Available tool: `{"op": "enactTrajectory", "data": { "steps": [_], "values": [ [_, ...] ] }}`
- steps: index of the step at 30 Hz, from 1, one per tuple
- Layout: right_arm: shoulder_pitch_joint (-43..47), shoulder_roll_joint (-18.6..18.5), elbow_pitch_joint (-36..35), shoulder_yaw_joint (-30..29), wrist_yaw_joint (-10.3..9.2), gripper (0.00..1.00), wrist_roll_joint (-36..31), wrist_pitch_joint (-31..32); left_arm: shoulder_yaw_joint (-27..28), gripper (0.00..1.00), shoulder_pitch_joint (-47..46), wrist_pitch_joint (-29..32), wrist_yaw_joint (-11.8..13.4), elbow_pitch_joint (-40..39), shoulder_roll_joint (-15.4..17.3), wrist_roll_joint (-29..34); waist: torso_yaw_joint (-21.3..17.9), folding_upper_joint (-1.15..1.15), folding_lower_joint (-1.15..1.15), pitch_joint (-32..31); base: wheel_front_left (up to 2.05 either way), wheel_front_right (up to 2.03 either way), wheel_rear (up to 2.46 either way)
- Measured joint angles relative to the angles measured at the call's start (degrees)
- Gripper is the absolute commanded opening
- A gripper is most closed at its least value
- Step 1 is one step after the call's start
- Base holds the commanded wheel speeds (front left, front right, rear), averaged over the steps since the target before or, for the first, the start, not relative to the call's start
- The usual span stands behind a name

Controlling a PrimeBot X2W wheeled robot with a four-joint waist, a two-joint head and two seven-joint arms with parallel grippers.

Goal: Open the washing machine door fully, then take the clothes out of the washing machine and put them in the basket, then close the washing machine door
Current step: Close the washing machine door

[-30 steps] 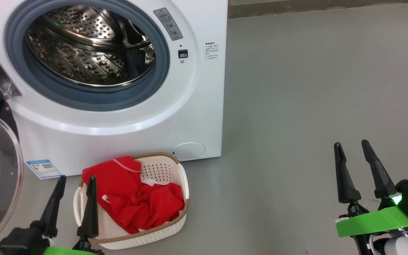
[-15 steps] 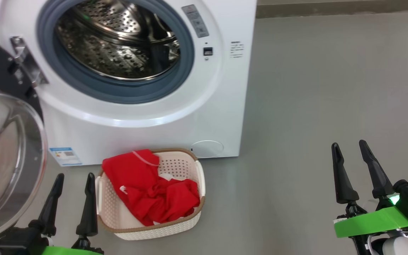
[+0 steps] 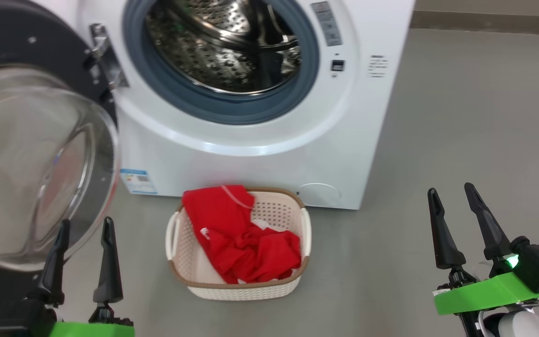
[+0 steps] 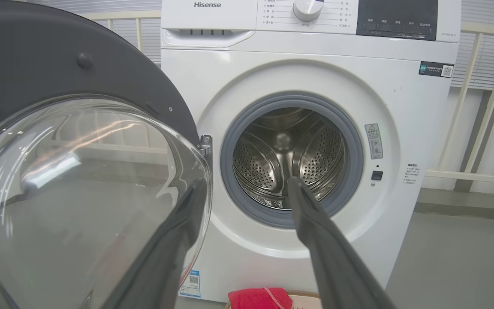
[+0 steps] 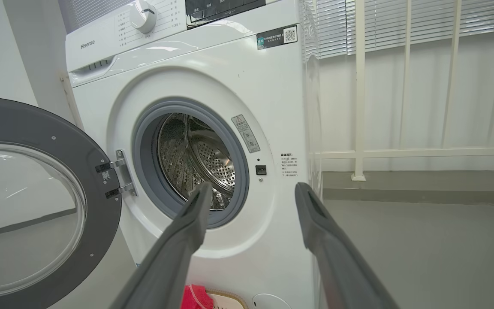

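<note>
Step in hand: the closing of the washing machine door (image 3: pixel 31 140) is judged to be next. The unloading appears finished, and nothing is being carried.

Door: it is seen swung wide open at the left of the head view, its glass bowl bulging toward the camera. Its black rim is hinged at the upper left of the washing machine (image 3: pixel 260 154).

Drum: no red fabric can be made out inside the steel drum (image 3: pixel 232 47) in the head view or either wrist view. Its nearest lower part is hidden by the grey ring.

Clothes: the clothes (image 3: pixel 241 234) are heaped in the basket (image 3: pixel 241 292), one edge draped over its far rim.

Basket: it is set on the grey floor (image 3: pixel 438 117) at lower centre, just in front of the machine's base.

Left gripper: the left gripper (image 3: pixel 86 222) is seen at lower left with its jaws apart and nothing held. Its fingers overlap the lower edge of the glass bowl, and contact cannot be told.

Right gripper: the right gripper (image 3: pixel 451 189) is seen at lower right, well apart from machine and basket, with its jaws apart and empty.

Next move: the door's outer face must be reached from behind by the left gripper. The door is then to be pushed round on its hinge toward the opening until it latches.

Care: the door's swing should be kept clear of the draped fabric and the basket's rim.
</note>
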Motion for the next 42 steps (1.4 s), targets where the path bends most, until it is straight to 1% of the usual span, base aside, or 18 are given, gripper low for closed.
{"op": "enactTrajectory", "data": {
  "steps": [6, 14, 20, 31, 42],
  "values": [
    [-0.55, -0.01, -0.33, 0.15, 0.0, 1.0, 0.01, 0.0, 0.05, 1.0, 0.0, 0.0, 1.46, -0.51, -0.08, -0.01, 4.17, 0.0, 0.0, 0.43, 0.0, 0.0, 0.0],
    [-1.16, -0.02, -0.34, 1.56, 0.0, 1.0, 0.02, 0.0, -0.15, 1.0, 0.01, 0.0, 1.92, -0.48, -0.2, 0.55, 9.43, 0.0, 0.0, 0.5, 0.0, 0.0, 0.0],
    [-1.14, -0.03, -0.34, 1.91, 0.0, 1.0, 0.11, 0.0, -0.2, 1.0, 0.06, 0.0, 1.92, -0.43, -0.23, 0.57, 12.5, 0.0, 0.0, -0.15, 0.0, 0.0, 0.0],
    [-0.06, -0.03, -0.08, 3.14, 0.0, 1.0, 0.37, 0.0, -0.1, 1.0, 1.29, 0.0, 1.93, 1.38, -0.02, 0.97, 14.68, 0.0, 0.0, -2.72, 0.0, 0.0, 0.0],
    [0.08, -0.02, 0.02, 4.01, 0.0, 1.0, 0.45, 0.0, -0.11, 1.0, 1.33, 0.0, 1.93, 1.52, 0.0, 0.97, 14.39, 0.0, 0.0, -3.82, 0.0, 0.0, 0.0]
  ]
}}
